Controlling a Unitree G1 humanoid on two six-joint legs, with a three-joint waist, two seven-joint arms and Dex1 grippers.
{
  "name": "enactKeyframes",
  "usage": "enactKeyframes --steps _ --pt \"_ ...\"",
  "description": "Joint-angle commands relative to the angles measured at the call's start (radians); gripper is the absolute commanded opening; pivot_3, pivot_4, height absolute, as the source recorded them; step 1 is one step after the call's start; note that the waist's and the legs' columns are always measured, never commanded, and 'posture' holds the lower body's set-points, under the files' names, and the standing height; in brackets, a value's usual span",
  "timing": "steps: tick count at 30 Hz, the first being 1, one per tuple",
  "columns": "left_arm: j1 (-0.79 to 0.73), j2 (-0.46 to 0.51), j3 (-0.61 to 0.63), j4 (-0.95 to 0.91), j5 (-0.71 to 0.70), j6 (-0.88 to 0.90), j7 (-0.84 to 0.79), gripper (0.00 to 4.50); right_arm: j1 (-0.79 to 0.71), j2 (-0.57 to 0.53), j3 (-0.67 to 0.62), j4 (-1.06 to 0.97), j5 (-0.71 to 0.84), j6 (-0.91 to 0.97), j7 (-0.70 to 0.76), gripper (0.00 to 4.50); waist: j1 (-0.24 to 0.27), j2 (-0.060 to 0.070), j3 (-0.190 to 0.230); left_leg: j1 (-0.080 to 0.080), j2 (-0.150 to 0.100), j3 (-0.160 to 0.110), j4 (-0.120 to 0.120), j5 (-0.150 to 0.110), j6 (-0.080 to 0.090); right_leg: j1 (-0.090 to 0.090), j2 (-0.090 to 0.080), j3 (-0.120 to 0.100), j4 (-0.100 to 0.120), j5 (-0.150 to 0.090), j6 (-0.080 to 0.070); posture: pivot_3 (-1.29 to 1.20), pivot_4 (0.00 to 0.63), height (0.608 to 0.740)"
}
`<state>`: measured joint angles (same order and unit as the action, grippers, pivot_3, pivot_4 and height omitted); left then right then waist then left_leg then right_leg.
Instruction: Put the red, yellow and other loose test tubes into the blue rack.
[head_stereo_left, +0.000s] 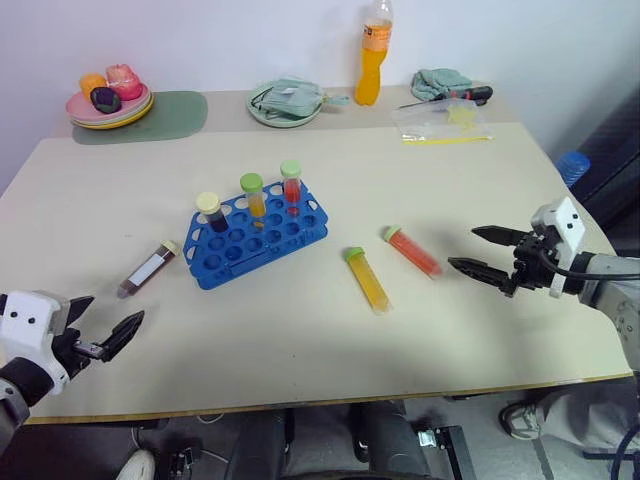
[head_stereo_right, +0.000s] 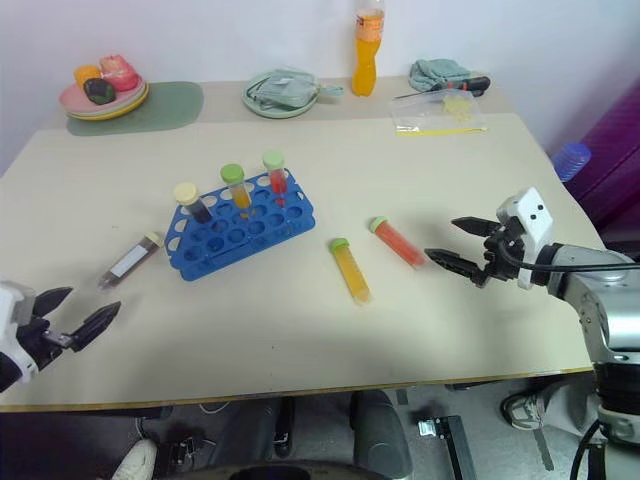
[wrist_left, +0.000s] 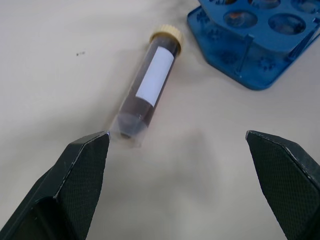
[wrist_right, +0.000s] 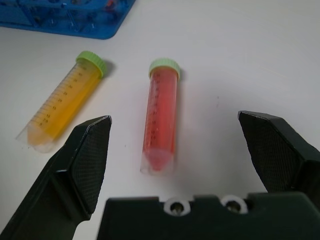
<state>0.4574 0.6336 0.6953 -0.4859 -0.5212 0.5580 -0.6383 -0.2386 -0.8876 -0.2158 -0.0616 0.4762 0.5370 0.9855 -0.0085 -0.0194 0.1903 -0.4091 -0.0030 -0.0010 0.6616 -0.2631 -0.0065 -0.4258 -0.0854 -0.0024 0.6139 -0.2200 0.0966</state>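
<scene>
Your left gripper (head_stereo_left: 103, 325) sits at the near left corner of the table (head_stereo_left: 300, 360) with its fingers spread wide and nothing between them. Just beyond it, apart from the fingertips, lies the brown tube (head_stereo_left: 148, 269) with its cream cap and white label, flat on the table, its cap end pointing toward the blue rack (head_stereo_left: 258, 236). In your left wrist view the brown tube's bottom end comes close to one finger (wrist_left: 82, 172) but does not touch it.

Your right gripper (head_stereo_left: 482, 251) is at the right side of the table, also wide open and empty, pointing left toward the red tube (head_stereo_left: 411, 250). That tube lies flat, green cap on its far end, just left of your right fingertips with a gap between. The yellow tube (head_stereo_left: 367, 279) lies flat just left of the red one, green cap also on the far end, the two apart from each other. Both are to the right of the rack, on its near side.

The rack stands at an angle near the middle of the table. Three tubes stand upright in its far row: a dark one with a cream cap (head_stereo_left: 210, 211), an orange one with a green cap (head_stereo_left: 253, 194) and a red one with a green cap (head_stereo_left: 291, 186).

Along the far edge you have a plate of toy food (head_stereo_left: 108, 98), a green dish (head_stereo_left: 285, 102), an orange drink bottle (head_stereo_left: 373, 52) and a clear bag (head_stereo_left: 441, 122).
</scene>
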Motion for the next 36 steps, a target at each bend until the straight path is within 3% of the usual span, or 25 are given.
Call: enactKeyframes --steps 1,14,18,24,26,30,33,36 --pt "0.007 -0.008 0.038 -0.038 -0.007 -0.009 0.018 4.5 -0.024 -0.002 -0.004 0.0 -0.004 -0.021 0.007 4.48 0.0 0.0 0.0 0.0 0.0 0.0 0.0 0.0 0.0 0.0 0.0 0.0 0.0 0.0 0.0 0.0 0.15 0.74" --pt "-0.062 0.005 0.003 -0.101 -0.08 0.022 0.033 4.5 -0.067 0.075 0.014 -0.034 -0.014 0.005 -0.098 4.48 0.003 0.0 0.0 0.0 0.0 0.0 0.001 0.0 0.0 0.001 0.001 0.0 0.0 0.0 0.0 0.0 0.15 0.74" --pt "-0.116 0.012 -0.082 -0.112 -0.098 0.034 0.017 4.5 -0.045 0.088 -0.015 -0.123 0.022 0.077 -0.155 4.48 0.003 0.0 0.0 0.0 0.0 0.0 0.001 0.0 0.0 0.001 0.0 0.0 0.0 0.0 0.0 0.0 0.15 0.74" --pt "-0.224 0.083 -0.337 -0.164 -0.057 0.034 -0.052 4.5 -0.071 0.054 0.004 -0.291 0.035 0.266 -0.278 4.48 0.003 0.0 0.0 0.0 0.0 -0.001 0.002 0.0 0.0 0.001 0.002 0.0 0.001 0.0 0.0 0.0 0.15 0.74" --pt "-0.245 0.103 -0.418 -0.175 -0.032 0.016 -0.078 4.5 -0.145 0.044 0.068 -0.327 0.042 0.371 -0.306 4.48 -0.002 0.0 0.0 0.0 0.0 -0.001 0.002 0.0 0.0 0.001 0.002 0.001 0.001 0.0 0.0 0.0 0.15 0.74" --pt "-0.32 0.078 -0.58 -0.18 -0.005 0.002 -0.092 4.5 -0.413 0.067 0.282 -0.236 -0.001 0.786 -0.427 4.48 -0.008 0.002 0.0 0.001 0.001 0.0 0.002 0.0 0.0 0.0 0.003 0.001 0.002 0.0 0.0 0.0 0.15 0.74" --pt "-0.362 0.052 -0.657 -0.162 0.019 -0.019 -0.096 4.5 -0.564 0.111 0.384 -0.115 -0.013 0.932 -0.44 4.48 -0.001 0.002 0.0 0.0 0.001 -0.002 0.001 0.0 0.0 0.0 0.004 0.001 0.002 0.0 0.0 0.0 0.15 0.74" --pt "-0.37 0.041 -0.686 -0.156 0.036 -0.036 -0.096 4.5 -0.637 0.124 0.453 -0.024 -0.036 0.963 -0.44 4.48 0.004 0.002 0.0 -0.002 0.0 -0.002 0.001 -0.001 0.001 -0.001 0.003 0.001 0.002 0.0 0.0 0.0 0.15 0.74"
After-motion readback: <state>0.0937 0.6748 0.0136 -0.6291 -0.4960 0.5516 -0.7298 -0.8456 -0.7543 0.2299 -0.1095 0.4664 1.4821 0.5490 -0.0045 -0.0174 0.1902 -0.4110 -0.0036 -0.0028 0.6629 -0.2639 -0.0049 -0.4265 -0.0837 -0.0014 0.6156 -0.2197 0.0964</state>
